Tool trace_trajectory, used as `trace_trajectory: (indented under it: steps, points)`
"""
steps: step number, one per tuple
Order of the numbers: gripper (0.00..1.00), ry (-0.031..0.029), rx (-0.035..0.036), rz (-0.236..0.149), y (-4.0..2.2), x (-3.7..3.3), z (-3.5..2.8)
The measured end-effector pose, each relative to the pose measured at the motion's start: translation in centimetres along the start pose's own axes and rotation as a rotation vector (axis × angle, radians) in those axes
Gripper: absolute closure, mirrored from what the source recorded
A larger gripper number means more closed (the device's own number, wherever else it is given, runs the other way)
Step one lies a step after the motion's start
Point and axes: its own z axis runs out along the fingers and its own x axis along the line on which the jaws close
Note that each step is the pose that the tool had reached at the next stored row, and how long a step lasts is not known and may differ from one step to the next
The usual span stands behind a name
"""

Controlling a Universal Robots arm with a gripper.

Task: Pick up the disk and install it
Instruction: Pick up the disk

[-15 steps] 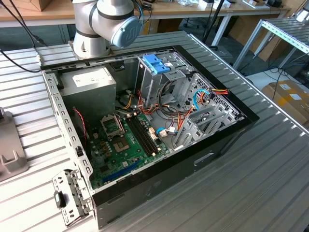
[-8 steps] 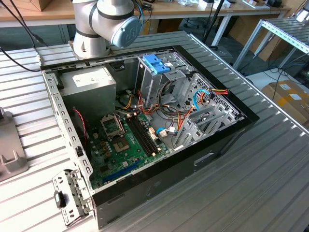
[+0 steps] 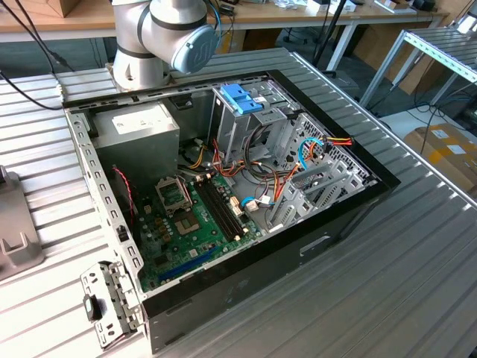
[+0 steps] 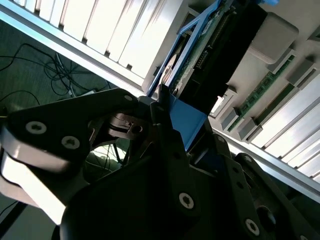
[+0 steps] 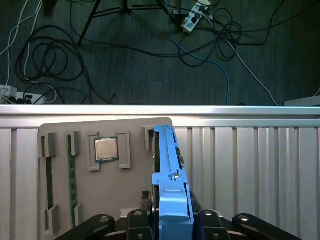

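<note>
Edgewise, end effector [image 5: 172,222] clamps disk [image 5: 169,160] over ribbed table [image 5: 250,165] (cables [image 5: 200,45] beyond).

We count one open computer case [image 3: 298,253], one robot arm [image 3: 160,37], one power supply [image 3: 138,130] and one cardboard box [image 3: 447,145] at the case's three o'clock. In the first wrist view: one disk [image 5: 170,200], one grey tray [image 5: 125,190], one processor chip [image 5: 105,149], two memory sticks [image 5: 72,170].
</note>
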Motion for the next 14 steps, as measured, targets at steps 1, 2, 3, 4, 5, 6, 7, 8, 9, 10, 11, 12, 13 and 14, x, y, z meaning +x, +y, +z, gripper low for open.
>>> trace_trajectory:
  steps: [1, 2, 3, 4, 5, 6, 7, 8, 9, 10, 11, 12, 13, 14]
  points:
    - [0.63, 0.0, 0.0, 0.0, 0.0, 0.0, -0.05]
    - [0.63, 0.0001, -0.0001, 0.0, 0.01, -0.01, -0.1]
    - [0.63, 0.0001, 0.0, 0.0, 0.01, -0.01, -0.13]
    - [0.63, 0.0, 0.0, 0.0, 0.01, -0.02, -0.19]
    - [0.63, 0.0, 0.0, 0.0, 0.01, -0.02, -0.22]
    - [0.63, -0.0001, 0.0, 0.0, 0.01, -0.03, -0.25]
    - [0.63, -0.0001, -0.0002, 0.0, 0.02, -0.03, -0.29]
    - [0.63, -0.0001, -0.0001, 0.0, 0.02, -0.04, -0.36]
    - [0.63, -0.0001, -0.0001, 0.0, 0.02, -0.04, -0.4]
    - [0.63, -0.0001, 0.0, 0.0, 0.03, -0.05, -0.44]
    - [0.63, -0.0002, 0.0, 0.0, 0.03, -0.05, -0.51]
    - [0.63, -0.0003, 0.0, 0.0, 0.03, -0.06, -0.56]
    - [0.63, -0.0005, 0.0, 0.0, 0.03, -0.06, -0.62]
    - [0.63, -0.0008, -0.0001, 0.0, 0.04, -0.07, -0.7]
